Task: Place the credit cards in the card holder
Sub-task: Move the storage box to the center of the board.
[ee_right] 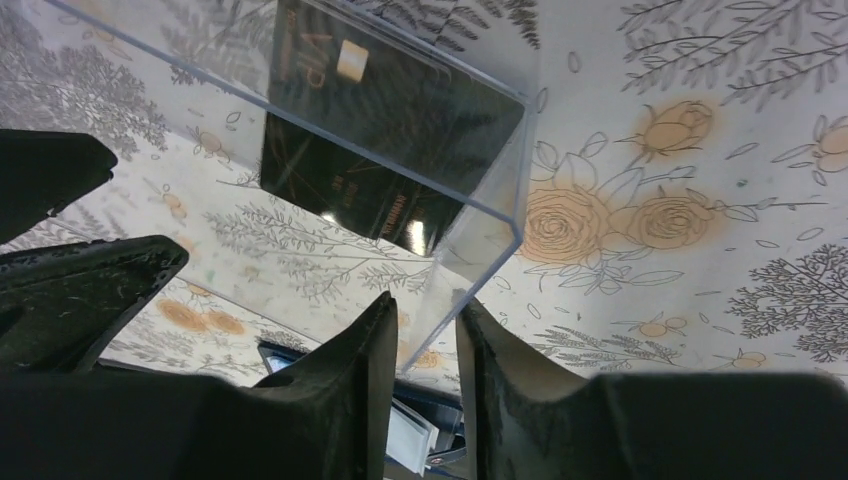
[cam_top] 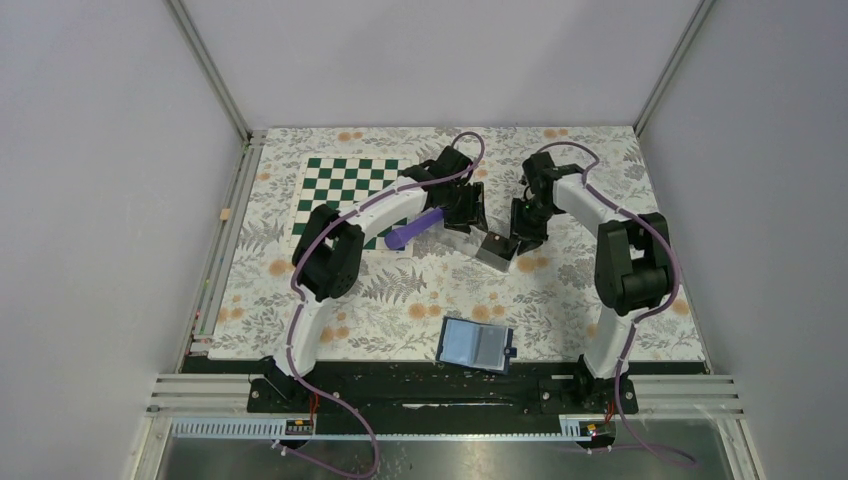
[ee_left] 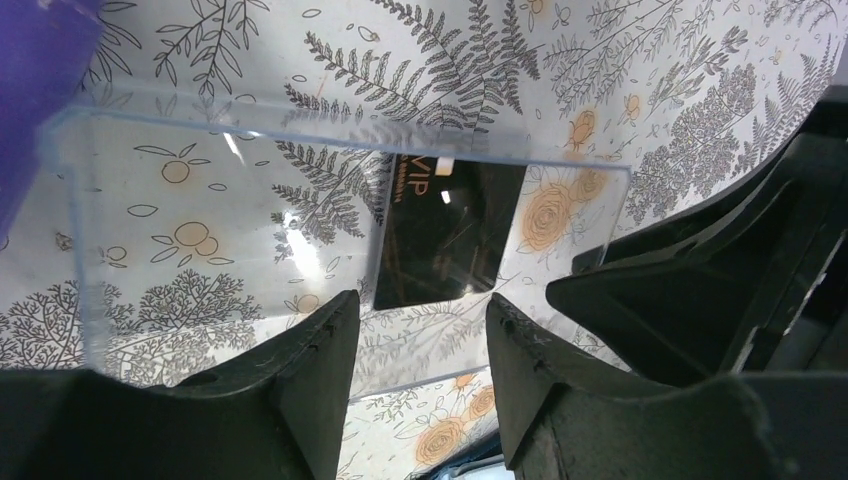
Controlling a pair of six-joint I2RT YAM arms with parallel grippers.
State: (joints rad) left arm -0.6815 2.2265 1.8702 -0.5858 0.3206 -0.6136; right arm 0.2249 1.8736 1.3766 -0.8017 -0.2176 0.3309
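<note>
A black credit card [ee_left: 450, 235] marked VIP lies inside a clear plastic tray [ee_left: 200, 130] at mid-table [cam_top: 490, 250]. My left gripper [ee_left: 420, 300] is open. Its fingers stand apart over the tray's near wall, which crosses the gap unpinched. My right gripper [ee_right: 425, 302] has its fingers close together on either side of the tray's corner wall [ee_right: 480, 240], with a sliver of gap on the left side. The same card [ee_right: 370, 130] shows through the tray there. The card holder [cam_top: 477, 345] lies unfolded near the front edge, navy with pale pockets, also below the right fingers [ee_right: 470, 410].
A green-and-white chessboard mat [cam_top: 345, 195] lies at the back left. A purple piece [cam_top: 412, 231] lies by the left arm beside the tray. The two grippers nearly meet over the tray. The right gripper's body [ee_left: 720, 270] fills the right side of the left wrist view.
</note>
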